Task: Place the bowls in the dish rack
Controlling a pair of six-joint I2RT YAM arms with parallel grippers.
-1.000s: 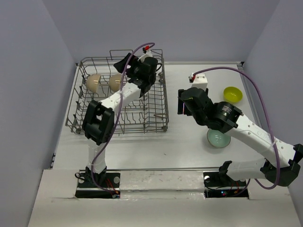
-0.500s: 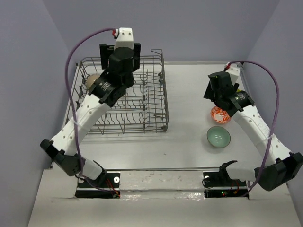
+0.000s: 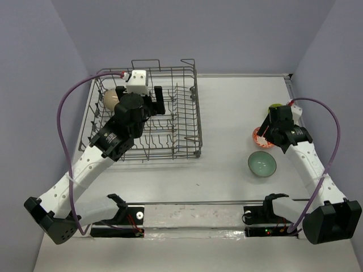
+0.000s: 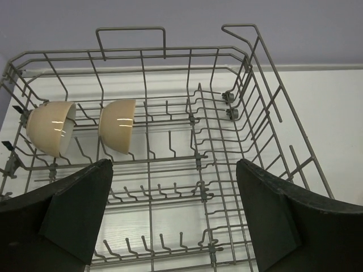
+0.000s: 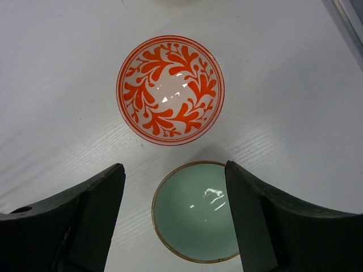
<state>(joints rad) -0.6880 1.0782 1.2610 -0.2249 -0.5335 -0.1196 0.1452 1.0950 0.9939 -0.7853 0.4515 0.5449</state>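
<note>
The grey wire dish rack [image 3: 197, 122] stands at the far left. Two cream-white bowls [image 4: 51, 127] [image 4: 118, 124] lean on its tines at the left end; the top view shows one [image 3: 111, 99]. My left gripper [image 3: 157, 102] hangs open and empty over the rack's middle [image 4: 173, 218]. The orange-patterned bowl [image 5: 170, 89] and the celadon bowl [image 5: 195, 212] sit on the table at the right, apart. My right gripper [image 5: 176, 218] is open and empty above them, its fingers either side of the celadon bowl [image 3: 262, 164]. The yellow-green bowl [image 3: 275, 106] is mostly hidden behind the right arm.
The rack's right half [image 4: 238, 141] holds only bare tines. Purple walls close in the table on the left, right and back. A metal rail [image 3: 198, 202] runs along the near edge by the arm bases.
The left gripper has come back from the rack's far rim to over its middle. The right gripper has moved nearer, from by the yellow-green bowl to over the orange and celadon bowls.
</note>
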